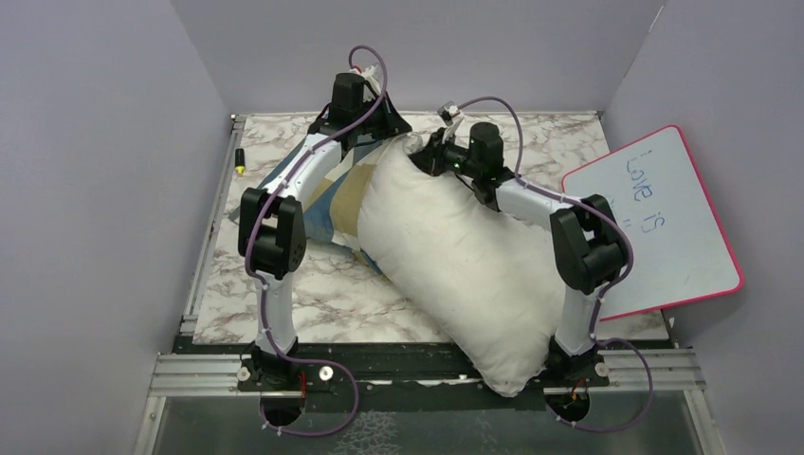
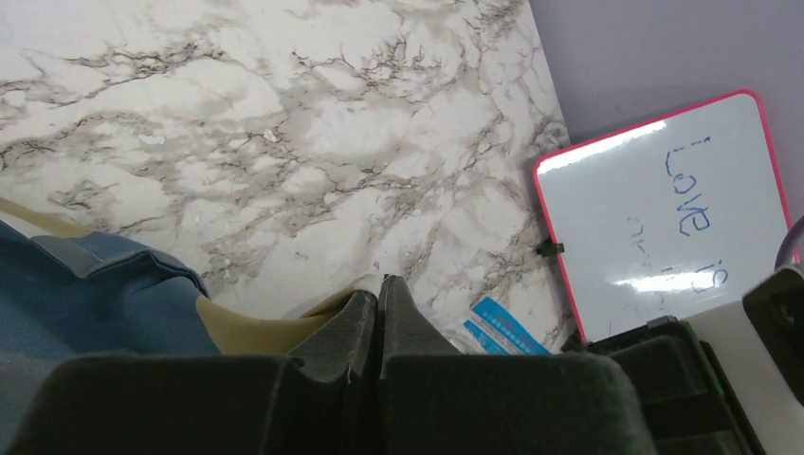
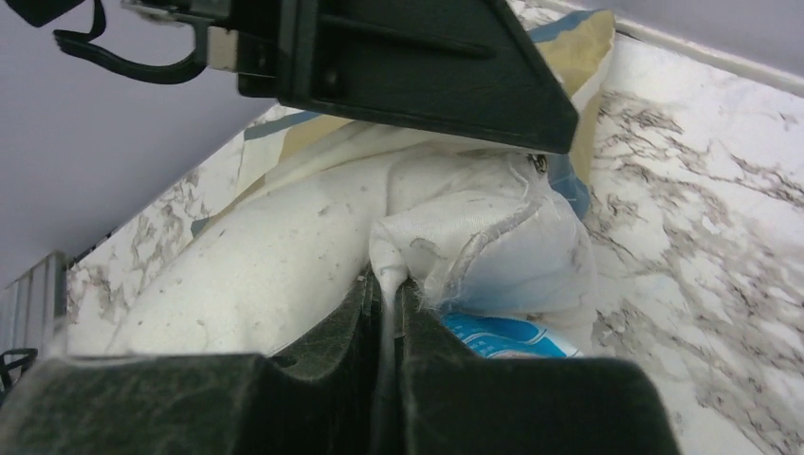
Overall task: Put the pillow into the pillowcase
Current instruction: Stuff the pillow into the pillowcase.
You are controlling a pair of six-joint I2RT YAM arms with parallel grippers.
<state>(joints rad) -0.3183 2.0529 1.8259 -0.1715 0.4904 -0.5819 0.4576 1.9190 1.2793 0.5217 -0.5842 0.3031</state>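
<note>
The pillow is plump and off-white and lies diagonally from the table's back middle to the front edge. The pillowcase, in blue, tan and cream blocks, lies under my left arm, left of the pillow. My left gripper is shut at the pillowcase's far end; in the left wrist view its gripper pinches a thin tan and cream edge of the pillowcase. My right gripper is shut on the pillow's far corner; white fabric of the pillow runs between the closed gripper.
A pink-rimmed whiteboard leans at the right side, also in the left wrist view. A small yellow-tipped marker lies at the table's left edge. Grey walls close in the table on three sides. The pillow's near end overhangs the front rail.
</note>
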